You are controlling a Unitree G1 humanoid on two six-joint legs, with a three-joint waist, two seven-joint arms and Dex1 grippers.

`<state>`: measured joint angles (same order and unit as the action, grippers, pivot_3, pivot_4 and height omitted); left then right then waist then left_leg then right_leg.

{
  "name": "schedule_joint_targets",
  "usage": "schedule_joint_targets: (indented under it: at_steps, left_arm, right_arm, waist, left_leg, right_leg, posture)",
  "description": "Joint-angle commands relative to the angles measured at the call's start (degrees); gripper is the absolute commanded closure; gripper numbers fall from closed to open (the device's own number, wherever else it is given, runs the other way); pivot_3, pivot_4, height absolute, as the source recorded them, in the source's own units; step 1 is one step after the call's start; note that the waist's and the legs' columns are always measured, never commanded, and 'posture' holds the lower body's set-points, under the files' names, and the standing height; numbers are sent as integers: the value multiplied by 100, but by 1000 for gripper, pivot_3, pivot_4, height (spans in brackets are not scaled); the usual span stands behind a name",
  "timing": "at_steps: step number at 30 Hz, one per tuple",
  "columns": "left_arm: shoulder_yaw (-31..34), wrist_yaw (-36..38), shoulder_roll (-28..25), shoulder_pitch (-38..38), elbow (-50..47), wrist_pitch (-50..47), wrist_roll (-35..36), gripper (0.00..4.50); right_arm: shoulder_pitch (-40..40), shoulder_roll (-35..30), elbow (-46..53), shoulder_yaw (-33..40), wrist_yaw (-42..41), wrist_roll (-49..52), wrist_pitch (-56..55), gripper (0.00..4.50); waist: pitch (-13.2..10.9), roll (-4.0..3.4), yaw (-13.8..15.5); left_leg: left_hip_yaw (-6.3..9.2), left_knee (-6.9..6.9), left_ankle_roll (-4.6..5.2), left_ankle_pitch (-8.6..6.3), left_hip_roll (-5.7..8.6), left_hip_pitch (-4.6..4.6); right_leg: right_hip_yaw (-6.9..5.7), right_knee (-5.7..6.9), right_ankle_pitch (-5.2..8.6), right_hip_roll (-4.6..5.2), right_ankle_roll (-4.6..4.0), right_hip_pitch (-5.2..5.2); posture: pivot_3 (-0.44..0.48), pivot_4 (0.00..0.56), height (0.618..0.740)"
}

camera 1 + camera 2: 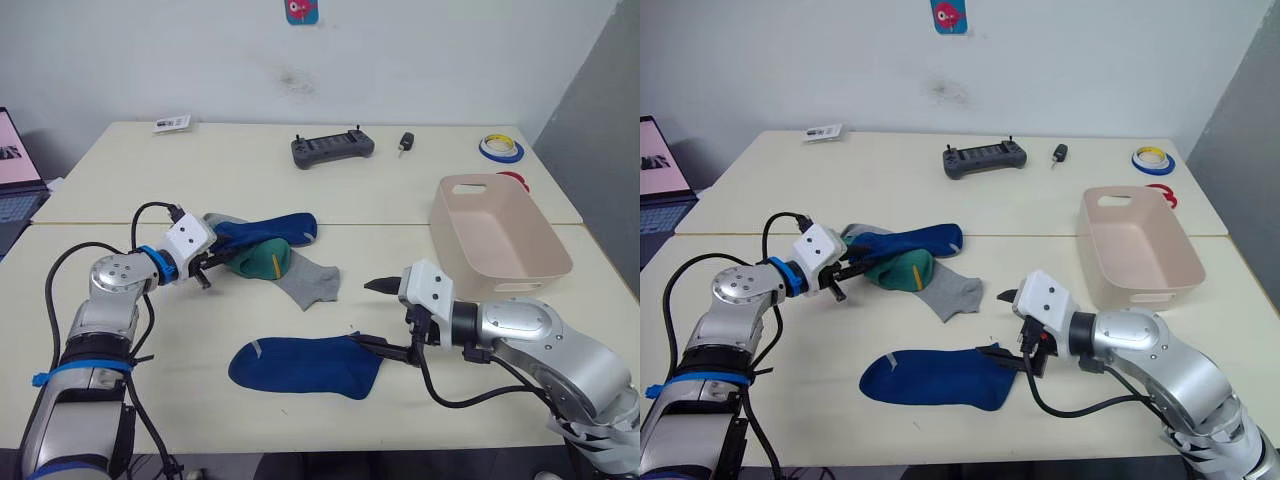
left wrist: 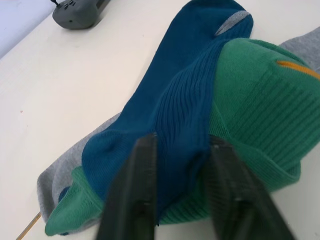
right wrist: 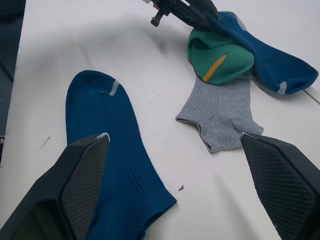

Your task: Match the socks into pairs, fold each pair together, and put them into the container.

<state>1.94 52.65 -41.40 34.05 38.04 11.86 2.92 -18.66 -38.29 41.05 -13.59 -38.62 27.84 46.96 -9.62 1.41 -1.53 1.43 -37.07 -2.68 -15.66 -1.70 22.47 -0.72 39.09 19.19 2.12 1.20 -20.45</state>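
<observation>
Left gripper (image 2: 180, 175) pinching the dark blue ribbed sock (image 1: 268, 229) atop the pile; right gripper (image 1: 372, 315) spread wide over the flat blue sock (image 1: 305, 366).

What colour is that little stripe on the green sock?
Orange-yellow. The stripe on the green sock shows best in the right wrist view.

This is looking like an office or lab room. Two pale tables (image 1: 120, 190) are standing by a plain white wall (image 1: 420, 60). A laptop (image 1: 15, 170), a game-style controller (image 1: 332, 149) and tape rolls (image 1: 500, 149) are lying around.
</observation>
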Motion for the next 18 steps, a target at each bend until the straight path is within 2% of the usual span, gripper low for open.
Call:
schedule_joint_targets:
  at_steps: [1,6,11,18]
  left_arm:
    - [89,35,-42,95,-172,0,108,4474]
    - [257,553,-243,1,-654,-786,572,4474]
    - [377,1239,-675,-41,-1385,-2218,1166,4474]
    - [363,1675,-935,-258,-3034,-5342,2496,4474]
  right_arm:
    - [-29,-27,233,61,10,16,-6,0]
    - [-14,-44,240,75,-7,23,-7,0]
    - [-4,-62,197,65,-52,10,-50,0]
    - [57,-192,190,60,-187,2,-87,0]
  waist:
    - [0,0,-5]
    - [0,0,-8]
    - [0,0,-21]
    - [0,0,-14]
  left_leg:
    - [0,0,0,0,0,0]
    - [1,0,-1,0,-1,1]
    - [1,0,-1,1,-3,0]
    - [1,-5,-1,1,1,1]
  right_leg:
    - [1,0,0,0,0,0]
    - [0,0,0,0,0,-1]
    - [2,2,0,-8,0,-1]
    - [3,2,0,-10,0,3]
  posture:
    - [0,150,740]
    - [0,150,740]
    - [0,150,740]
    - [0,150,740]
